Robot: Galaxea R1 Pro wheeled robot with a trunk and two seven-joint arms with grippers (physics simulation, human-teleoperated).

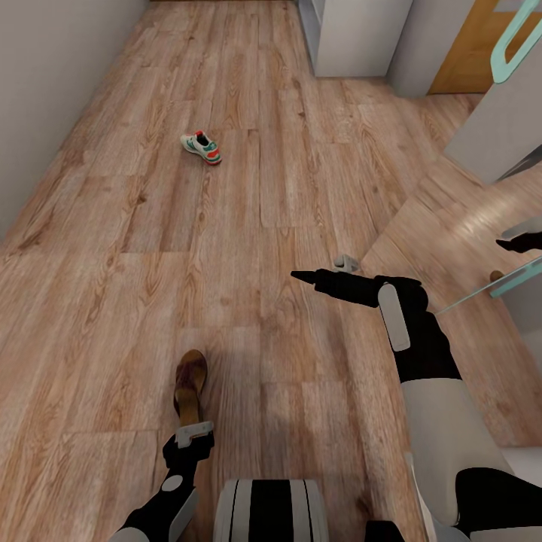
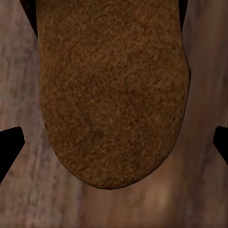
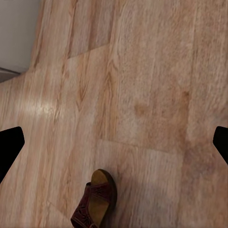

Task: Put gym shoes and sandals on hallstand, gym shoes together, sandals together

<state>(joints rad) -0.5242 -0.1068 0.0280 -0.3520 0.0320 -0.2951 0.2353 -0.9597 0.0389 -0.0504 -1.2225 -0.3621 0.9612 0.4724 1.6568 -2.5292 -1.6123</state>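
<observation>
Closest to the head camera, the left gripper hangs right over the near end of a sandal lying on the floor, low and a little left of centre. From the left wrist, the sandal is a broad brown suede-like surface with a rounded end, and the two dark fingertips stand wide apart at either edge, clear of it, so that gripper is spread and pinches nothing. Whether it touches the sandal I cannot tell

Right of the sandal and somewhat farther off, the right arm reaches leftward over bare planks, its gripper pointing left. Its fingertips sit far apart at the two edges of the right wrist view, spread and empty; that view looks down on the planks and catches the rounded end of the sandal, with its dark strap and tan insole

Well beyond both arms, left of centre, one gym shoe lies alone on the floor, white with green and orange marks

At the far right stands a pale grey unit, with an orange-brown door beside it
</observation>
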